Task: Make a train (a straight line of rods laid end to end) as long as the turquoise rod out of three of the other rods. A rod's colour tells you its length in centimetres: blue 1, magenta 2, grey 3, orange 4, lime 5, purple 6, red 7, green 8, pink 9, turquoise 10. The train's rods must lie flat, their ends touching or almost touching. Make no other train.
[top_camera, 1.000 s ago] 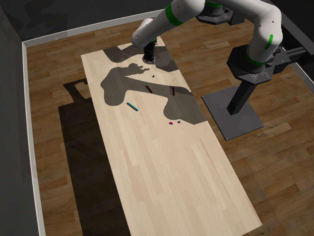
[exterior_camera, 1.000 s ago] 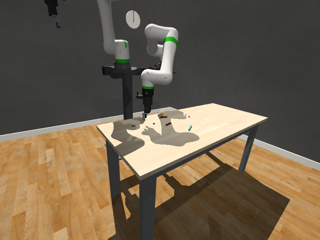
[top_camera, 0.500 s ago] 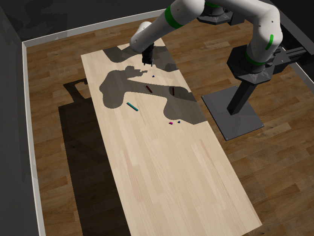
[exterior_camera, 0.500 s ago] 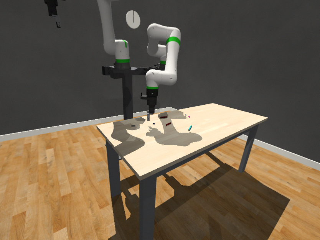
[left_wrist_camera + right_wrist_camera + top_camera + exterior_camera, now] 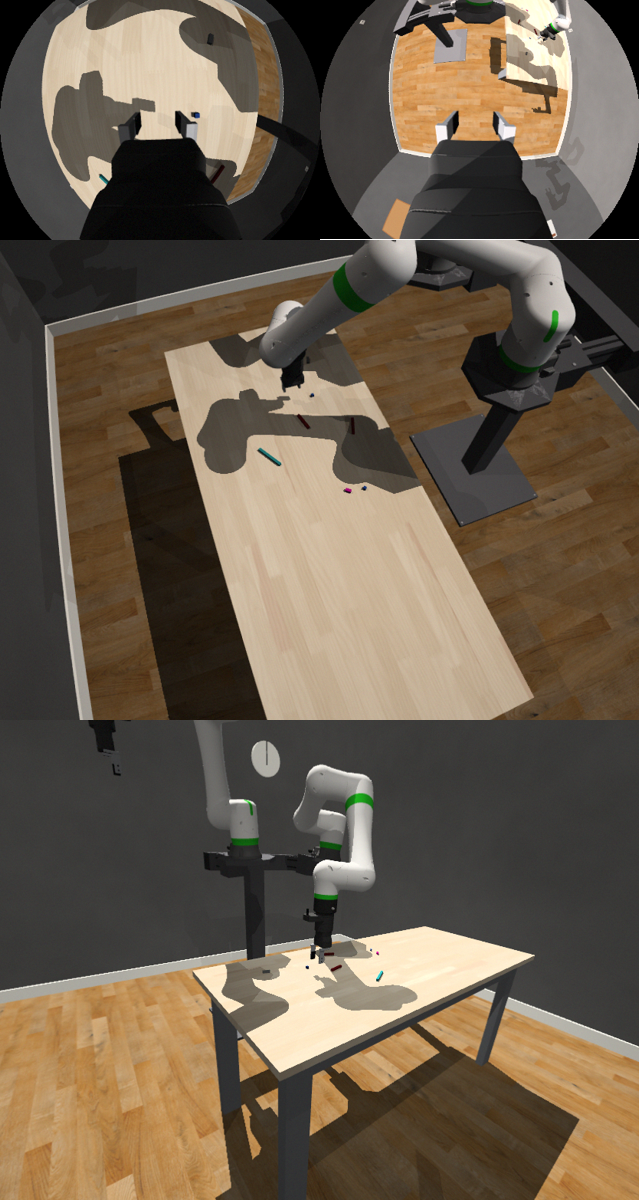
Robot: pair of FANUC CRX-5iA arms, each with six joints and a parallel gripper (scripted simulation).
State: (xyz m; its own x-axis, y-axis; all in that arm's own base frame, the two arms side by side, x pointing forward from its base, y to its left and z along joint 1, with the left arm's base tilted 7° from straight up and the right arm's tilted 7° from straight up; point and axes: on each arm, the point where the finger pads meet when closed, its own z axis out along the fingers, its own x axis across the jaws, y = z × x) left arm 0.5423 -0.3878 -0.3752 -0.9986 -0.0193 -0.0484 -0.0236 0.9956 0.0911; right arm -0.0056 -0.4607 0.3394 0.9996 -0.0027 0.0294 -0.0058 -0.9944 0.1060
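the left gripper (image 5: 291, 389) (image 5: 316, 958) (image 5: 158, 118) (image 5: 540, 39), wide open and empty, looks the likelier to fetch the nearby blue rod (image 5: 311, 395) (image 5: 306, 967) (image 5: 197, 115) (image 5: 530, 38), which lies right of its fingers in its wrist view, long axis unclear, while the open right gripper (image 5: 116, 774) (image 5: 476, 118) hangs well apart.

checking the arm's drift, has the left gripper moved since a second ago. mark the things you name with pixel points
Yes. In the exterior view, the left gripper (image 5: 292, 388) (image 5: 316, 957) (image 5: 158, 118) has shifted rightward, toward the near dark red rod (image 5: 336, 968).
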